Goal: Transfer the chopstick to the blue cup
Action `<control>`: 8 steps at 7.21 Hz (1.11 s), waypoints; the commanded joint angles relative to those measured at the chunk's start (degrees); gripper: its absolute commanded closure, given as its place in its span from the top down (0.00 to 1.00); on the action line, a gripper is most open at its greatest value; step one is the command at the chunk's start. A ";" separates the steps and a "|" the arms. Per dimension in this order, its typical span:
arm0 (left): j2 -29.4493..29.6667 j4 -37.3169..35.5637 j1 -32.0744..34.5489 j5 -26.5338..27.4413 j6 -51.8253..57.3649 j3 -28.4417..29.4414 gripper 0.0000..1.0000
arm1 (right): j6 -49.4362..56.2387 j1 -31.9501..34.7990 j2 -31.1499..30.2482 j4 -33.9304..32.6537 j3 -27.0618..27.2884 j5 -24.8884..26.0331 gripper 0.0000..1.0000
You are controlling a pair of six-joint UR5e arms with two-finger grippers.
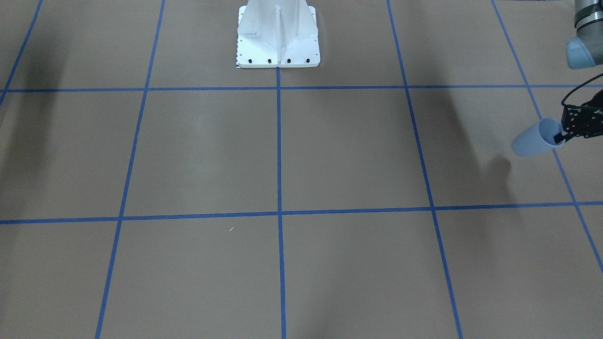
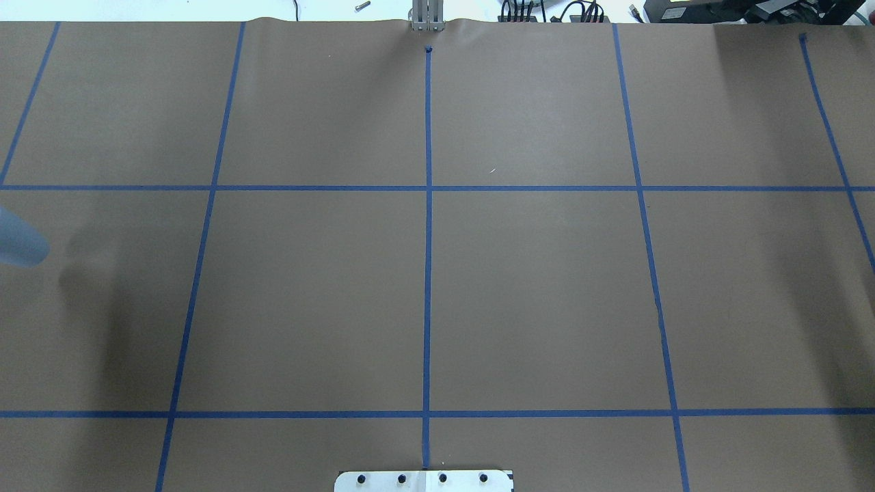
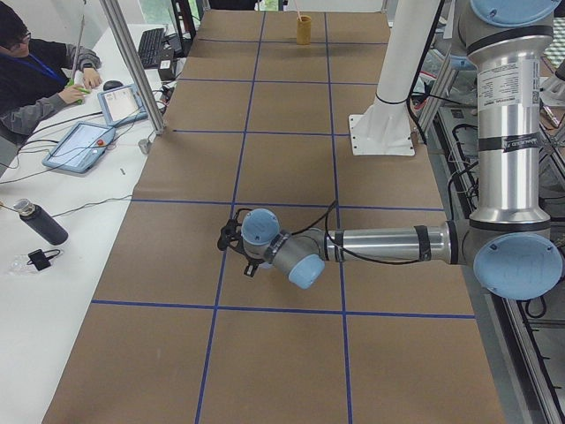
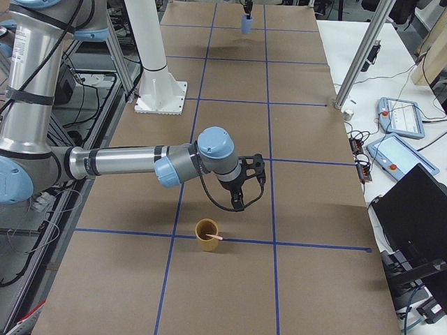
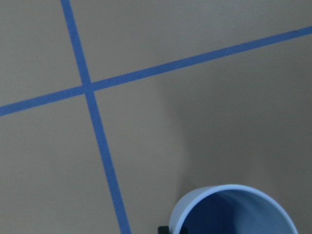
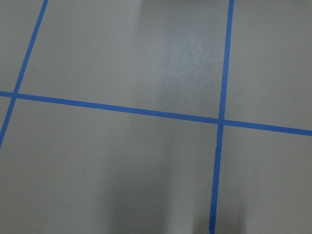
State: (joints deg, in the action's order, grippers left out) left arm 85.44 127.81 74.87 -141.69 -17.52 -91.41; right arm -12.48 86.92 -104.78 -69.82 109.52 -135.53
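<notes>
Chopstick (image 4: 215, 238): thin, straight, pale pink; slanted in tan cup (image 4: 206, 236) on bench (image 4: 230, 293), end poking over rim. Near right hand (image 4: 244, 194); that hand is apart.

Blue cup (image 1: 534, 139): pale blue, smooth, no handle, narrower at base; darker blue inside per left wrist cam. Held clear of bench, shadow apart from it. Clamped at rim by left hand (image 1: 563, 136), one finger inside.

Overhead catches only cup's base at left edge. Tan cup & chopstick seen in side views only; front view shows just blue cup w/ left hand.
</notes>
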 commanded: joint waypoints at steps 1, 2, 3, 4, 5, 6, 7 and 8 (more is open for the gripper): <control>8.21 -10.19 -1.03 -0.78 -10.79 -8.24 0.00 | -0.09 0.00 0.01 0.30 -0.45 0.00 1.00; 13.04 -10.30 -5.13 0.18 -20.01 -9.48 0.00 | -0.09 0.00 0.01 0.30 -0.45 0.00 1.00; 18.57 -10.30 -10.91 5.49 -30.45 -10.71 0.00 | -0.18 0.00 0.01 0.30 -0.62 0.00 1.00; 22.63 -10.39 -18.19 13.03 -38.74 -10.98 0.00 | -0.18 0.00 0.01 0.30 -0.71 0.00 1.00; 27.19 -11.34 -26.27 21.11 -45.26 -10.55 0.00 | -0.18 0.00 0.01 0.30 -0.71 0.00 1.00; 34.11 -18.92 -33.75 30.24 -52.20 -10.63 0.00 | -0.18 0.00 -0.07 0.30 -0.71 0.00 1.00; 40.45 -28.05 -40.52 37.73 -54.88 -10.46 0.00 | -0.18 0.00 -0.07 0.21 -0.80 0.00 1.00; 42.77 -31.10 -45.64 44.07 -56.99 -10.02 0.00 | -0.26 0.00 -0.07 0.30 -1.32 0.00 1.00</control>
State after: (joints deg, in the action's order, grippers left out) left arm 123.19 103.05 36.82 -106.59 -70.70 -101.82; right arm -12.67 86.92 -104.84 -69.56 108.63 -135.53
